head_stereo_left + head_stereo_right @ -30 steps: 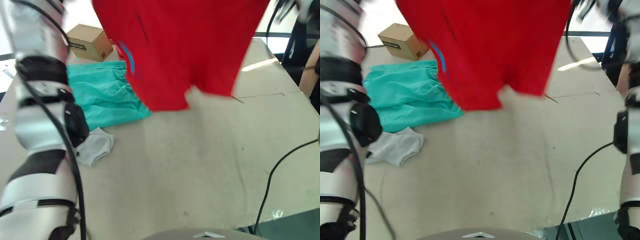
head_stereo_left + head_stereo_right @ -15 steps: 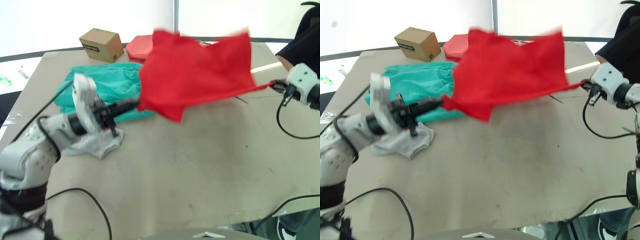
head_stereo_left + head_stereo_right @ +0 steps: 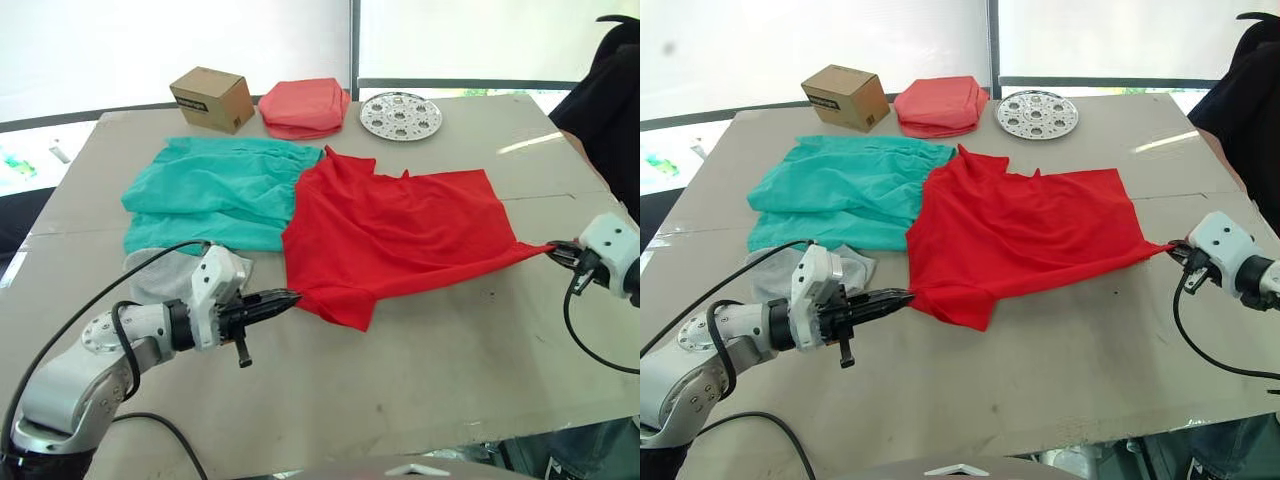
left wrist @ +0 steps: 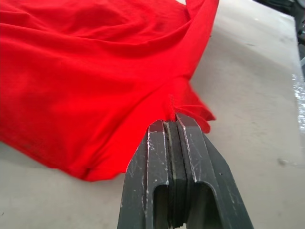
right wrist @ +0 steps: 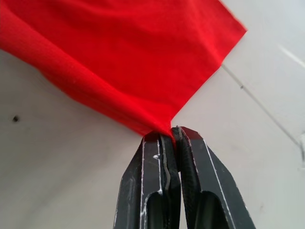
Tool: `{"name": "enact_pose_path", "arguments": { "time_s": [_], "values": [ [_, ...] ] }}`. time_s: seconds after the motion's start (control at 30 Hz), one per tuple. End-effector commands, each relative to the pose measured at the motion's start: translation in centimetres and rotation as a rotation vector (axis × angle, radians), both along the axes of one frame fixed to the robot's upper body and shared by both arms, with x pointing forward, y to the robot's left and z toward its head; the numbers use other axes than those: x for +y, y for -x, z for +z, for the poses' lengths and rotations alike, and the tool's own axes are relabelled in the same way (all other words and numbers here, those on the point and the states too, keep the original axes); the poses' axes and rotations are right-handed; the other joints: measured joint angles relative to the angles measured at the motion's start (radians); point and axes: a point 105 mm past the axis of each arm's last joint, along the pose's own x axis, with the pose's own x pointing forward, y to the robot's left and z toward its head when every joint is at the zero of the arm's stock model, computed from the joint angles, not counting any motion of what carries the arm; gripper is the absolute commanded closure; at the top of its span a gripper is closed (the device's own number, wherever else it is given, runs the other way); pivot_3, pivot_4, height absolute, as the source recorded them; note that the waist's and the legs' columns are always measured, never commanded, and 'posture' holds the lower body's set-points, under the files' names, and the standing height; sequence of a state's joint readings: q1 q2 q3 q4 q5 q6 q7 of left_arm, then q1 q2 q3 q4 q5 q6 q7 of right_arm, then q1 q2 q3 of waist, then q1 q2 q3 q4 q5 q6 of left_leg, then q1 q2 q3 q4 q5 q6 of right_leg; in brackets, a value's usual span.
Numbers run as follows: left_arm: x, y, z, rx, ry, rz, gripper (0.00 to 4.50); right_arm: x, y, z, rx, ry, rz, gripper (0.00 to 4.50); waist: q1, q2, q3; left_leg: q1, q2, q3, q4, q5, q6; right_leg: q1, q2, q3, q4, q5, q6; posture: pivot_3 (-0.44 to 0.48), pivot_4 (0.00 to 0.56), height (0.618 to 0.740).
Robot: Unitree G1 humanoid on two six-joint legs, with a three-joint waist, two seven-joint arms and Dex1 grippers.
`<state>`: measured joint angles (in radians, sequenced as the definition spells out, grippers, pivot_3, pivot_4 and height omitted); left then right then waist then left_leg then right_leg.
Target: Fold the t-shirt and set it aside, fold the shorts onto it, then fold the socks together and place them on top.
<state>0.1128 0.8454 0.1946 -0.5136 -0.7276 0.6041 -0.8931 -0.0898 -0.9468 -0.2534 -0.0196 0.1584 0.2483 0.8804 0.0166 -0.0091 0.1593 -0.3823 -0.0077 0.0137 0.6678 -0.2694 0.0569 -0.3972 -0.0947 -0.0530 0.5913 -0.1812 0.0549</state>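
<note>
Head view: t-shirt [image 3: 400,232] is lying spread on the table [image 3: 420,370], overlapping the shorts [image 3: 215,190]; socks [image 3: 160,278] are sitting beside the left arm.
Left wrist: left gripper [image 4: 170,125] is pinching the shirt's edge.
Right wrist: right gripper [image 5: 172,134] is clamping a corner.

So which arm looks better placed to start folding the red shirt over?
Probably the left. Both grippers are shut on edges of the t-shirt, but the left gripper holds the bunched corner nearest the shirt's middle, while the right gripper holds a stretched-out far corner.
</note>
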Motion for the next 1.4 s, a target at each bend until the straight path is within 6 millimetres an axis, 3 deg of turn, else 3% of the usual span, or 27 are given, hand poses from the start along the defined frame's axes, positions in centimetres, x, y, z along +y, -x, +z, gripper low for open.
{"name": "enact_pose_path", "arguments": {
  "time_s": [0.03, 0.17, 0.23, 0.3, 0.33, 0.4, 0.43, 0.5, 0.57, 0.63, 0.7, 0.77, 0.83, 0.87, 0.93, 1.0, 1.17, 1.27, 1.4],
  "values": [
    [0.2, -3.5, 3.9, -0.120, 0.160, 0.106, 4.50, 0.4, -0.6, 2.9, -0.105, -0.048, -0.012, 4.41, 0.004, 0.000, 0.000, 0.000, 0.000, 0.000, 0.000, 0.000, 0.000, 0.000, 0.000, 0.000, 0.000, 0.000, 0.000, 0.000, 0.150, 0.740],
    [2.1, -10.6, 9.8, -0.310, 0.255, 0.291, 4.50, 2.5, -4.2, 7.3, -0.238, -0.143, 0.015, 4.41, 0.001, -0.002, 0.001, -0.001, -0.001, 0.000, 0.004, 0.000, 0.002, 0.001, 0.001, 0.001, -0.001, 0.002, 0.005, 0.000, 0.150, 0.740],
    [3.1, -14.7, 13.3, -0.408, 0.295, 0.409, 4.50, 3.9, -7.2, 10.0, -0.329, -0.134, 0.038, 4.41, -0.006, -0.006, 0.000, 0.002, -0.002, 0.003, 0.005, 0.000, 0.002, 0.003, 0.001, 0.003, 0.000, 0.002, 0.005, 0.000, 0.150, 0.740],
    [5.1, -18.1, 19.5, -0.617, 0.360, 0.587, 4.50, 4.9, -10.8, 15.9, -0.543, -0.092, 0.004, 4.41, -0.018, -0.012, 0.004, 0.003, -0.005, 0.003, 0.005, 0.000, 0.003, 0.002, 0.006, 0.008, 0.000, 0.002, 0.006, 0.000, 0.150, 0.740],
    [5.8, -18.4, 23.0, -0.715, 0.424, 0.620, 4.50, 5.5, -11.5, 19.3, -0.651, -0.088, 0.001, 4.41, -0.026, -0.013, 0.005, 0.002, -0.007, 0.002, 0.005, 0.002, 0.003, 0.000, 0.007, 0.011, -0.001, 0.006, 0.006, 0.000, 0.150, 0.740],
    [6.4, -17.0, 28.5, -0.829, 0.562, 0.581, 4.50, 6.2, -10.9, 25.3, -0.814, -0.119, 0.026, 4.41, -0.032, -0.016, 0.006, -0.003, -0.008, 0.003, 0.002, 0.007, -0.003, -0.007, 0.007, 0.015, -0.001, 0.014, 0.004, 0.000, 0.150, 0.740],
    [6.4, -15.9, 30.1, -0.845, 0.612, 0.522, 4.50, 6.2, -10.1, 27.3, -0.864, -0.136, 0.049, 4.41, -0.033, -0.016, 0.005, -0.006, -0.008, 0.004, -0.003, 0.008, -0.004, -0.012, 0.007, 0.016, -0.001, 0.014, 0.004, 0.000, 0.150, 0.740],
    [6.0, -13.8, 31.1, -0.823, 0.644, 0.382, 4.50, 5.7, -8.4, 29.6, -0.924, -0.143, 0.084, 4.41, -0.036, -0.016, 0.001, -0.010, -0.007, 0.004, -0.013, 0.007, -0.004, -0.022, 0.007, 0.014, -0.003, 0.014, 0.005, 0.000, 0.150, 0.740],
    [5.4, -11.7, 29.8, -0.713, 0.629, 0.240, 4.50, 4.9, -7.0, 29.5, -0.912, -0.141, 0.105, 4.41, -0.037, -0.016, -0.003, -0.010, -0.005, 0.003, -0.019, 0.007, -0.005, -0.025, 0.005, 0.002, -0.001, 0.014, 0.005, 0.000, 0.150, 0.740],
    [4.5, -9.3, 26.4, -0.549, 0.559, 0.115, 4.50, 3.8, -5.9, 27.1, -0.851, -0.104, 0.110, 4.41, -0.037, -0.016, -0.004, -0.011, -0.001, 0.002, -0.020, 0.006, -0.005, -0.023, 0.004, -0.007, -0.002, 0.014, 0.005, 0.000, 0.150, 0.740],
    [4.1, -8.0, 24.6, -0.473, 0.516, 0.081, 4.50, 3.4, -5.3, 25.5, -0.808, -0.079, 0.112, 4.41, -0.035, -0.014, -0.004, -0.011, 0.002, 0.000, -0.018, 0.003, -0.007, -0.019, 0.003, -0.011, -0.002, 0.013, 0.006, 0.000, 0.150, 0.740],
    [3.8, -5.4, 20.7, -0.304, 0.462, 0.014, 4.50, 2.3, -4.3, 21.6, -0.689, -0.100, 0.079, 4.41, -0.029, -0.014, -0.002, -0.018, 0.003, 0.000, -0.015, -0.005, -0.005, -0.018, 0.003, -0.016, -0.005, 0.008, 0.013, 0.000, 0.150, 0.740],
    [3.1, -2.1, 15.9, -0.096, 0.380, -0.055, 4.50, 0.9, -2.4, 16.0, -0.514, -0.090, 0.054, 4.41, -0.025, -0.014, -0.002, -0.019, 0.003, 0.002, -0.012, -0.004, -0.006, -0.009, 0.003, -0.015, -0.019, 0.005, 0.008, 0.000, 0.150, 0.740],
    [2.8, -0.3, 13.3, 0.020, 0.348, -0.085, 4.50, 0.1, -1.2, 13.4, -0.438, -0.110, 0.025, 4.41, -0.024, -0.013, -0.002, -0.014, 0.004, 0.002, -0.007, -0.004, -0.006, -0.005, 0.001, -0.015, -0.017, 0.004, 0.008, 0.000, 0.150, 0.740],
    [2.2, 2.7, 9.6, 0.181, 0.290, -0.126, 4.50, -0.9, 0.8, 10.5, -0.347, -0.177, -0.037, 4.41, -0.021, -0.006, 0.002, -0.008, 0.003, 0.003, 0.000, -0.006, -0.007, 0.002, -0.001, -0.014, -0.015, 0.003, 0.008, 0.000, 0.150, 0.740],
    [1.7, 4.4, 6.6, 0.262, 0.232, -0.135, 4.50, -1.1, 2.5, 7.7, -0.250, -0.209, -0.061, 4.41, -0.023, 0.001, 0.006, -0.004, 0.003, 0.007, 0.001, -0.008, -0.010, 0.005, -0.002, -0.012, -0.015, 0.000, 0.008, 0.000, 0.150, 0.740],
    [1.2, 5.4, 2.5, 0.294, 0.161, -0.116, 4.50, 0.3, 6.5, 1.4, 0.035, -0.221, -0.007, 4.41, -0.021, 0.009, -0.004, 0.003, 0.003, 0.009, 0.001, -0.010, -0.005, 0.005, -0.011, -0.008, -0.010, 0.000, 0.008, 0.000, 0.150, 0.740],
    [1.3, 7.0, 0.8, 0.363, 0.116, -0.159, 4.50, 0.9, 8.8, -0.4, 0.177, -0.249, 0.021, 4.41, -0.022, 0.009, -0.006, 0.002, 0.003, 0.010, 0.002, -0.010, -0.005, 0.001, -0.011, -0.006, -0.010, 0.000, 0.007, 0.000, 0.150, 0.740],
    [2.6, 9.1, -0.3, 0.505, 0.082, -0.202, 4.50, 1.1, 11.3, -1.3, 0.325, -0.243, 0.051, 4.41, -0.021, -0.002, -0.013, 0.003, 0.003, 0.012, 0.002, -0.012, -0.002, -0.005, -0.010, -0.004, 0.000, -0.002, 0.004, 0.000, 0.150, 0.740]
  ]
}}
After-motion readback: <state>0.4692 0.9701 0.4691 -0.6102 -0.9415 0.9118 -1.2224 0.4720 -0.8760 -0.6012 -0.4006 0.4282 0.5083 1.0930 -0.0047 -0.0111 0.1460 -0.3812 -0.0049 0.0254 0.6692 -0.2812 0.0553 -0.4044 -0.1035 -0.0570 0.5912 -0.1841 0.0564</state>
